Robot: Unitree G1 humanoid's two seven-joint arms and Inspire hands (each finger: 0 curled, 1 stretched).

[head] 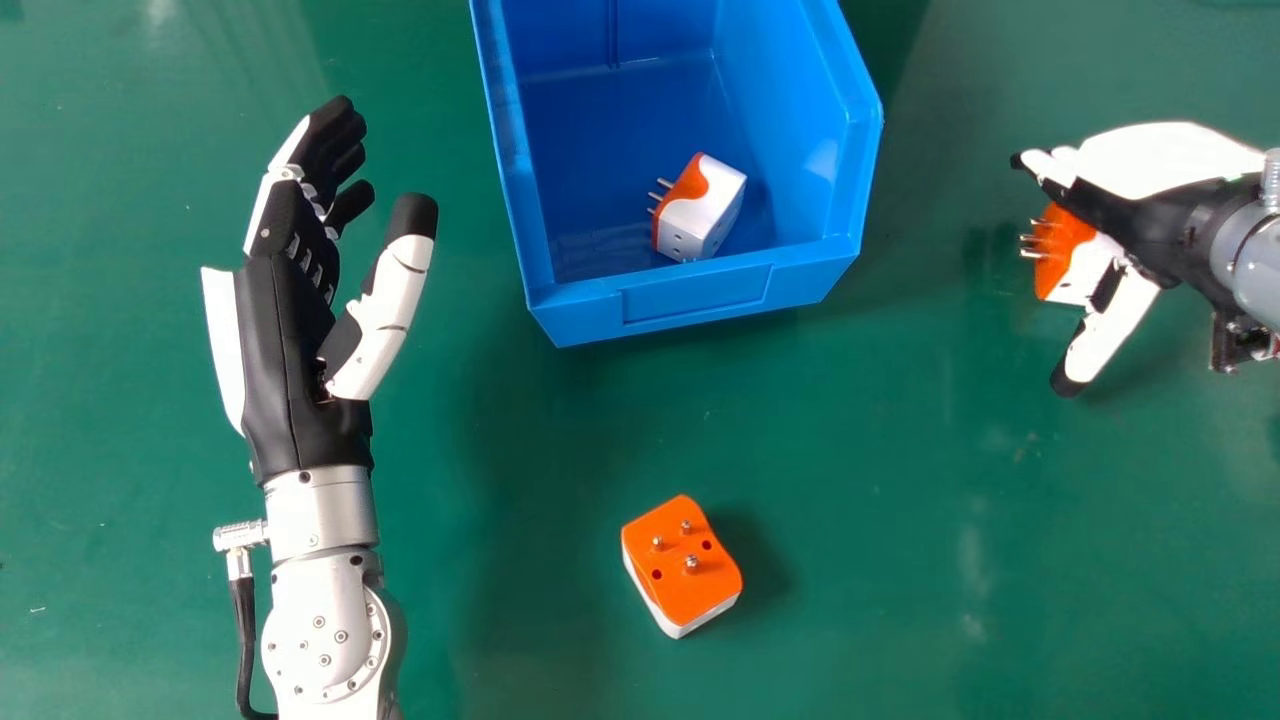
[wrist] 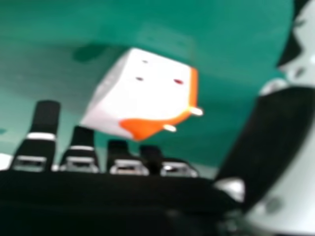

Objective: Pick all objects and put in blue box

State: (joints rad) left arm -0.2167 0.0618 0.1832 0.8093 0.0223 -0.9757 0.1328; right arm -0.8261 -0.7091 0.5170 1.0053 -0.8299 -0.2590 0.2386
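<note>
The blue box (head: 695, 295) looks like smooth moulded plastic with a soft sheen, while the plug adapters (head: 675, 580) have smooth, slightly glossy plastic shells and shiny metal pins (head: 691, 563). Under them, the tabletop (head: 850, 450) is smooth and glossy enough to carry pale, blurry reflections. The left hand (head: 285, 350) and right hand (head: 1165, 160) pair smooth, hard-looking white plastic covers with duller black parts, and the left forearm (head: 320, 510) has a satin metal collar beside a shiny, ridged metal cable connector (head: 240, 536).
</note>
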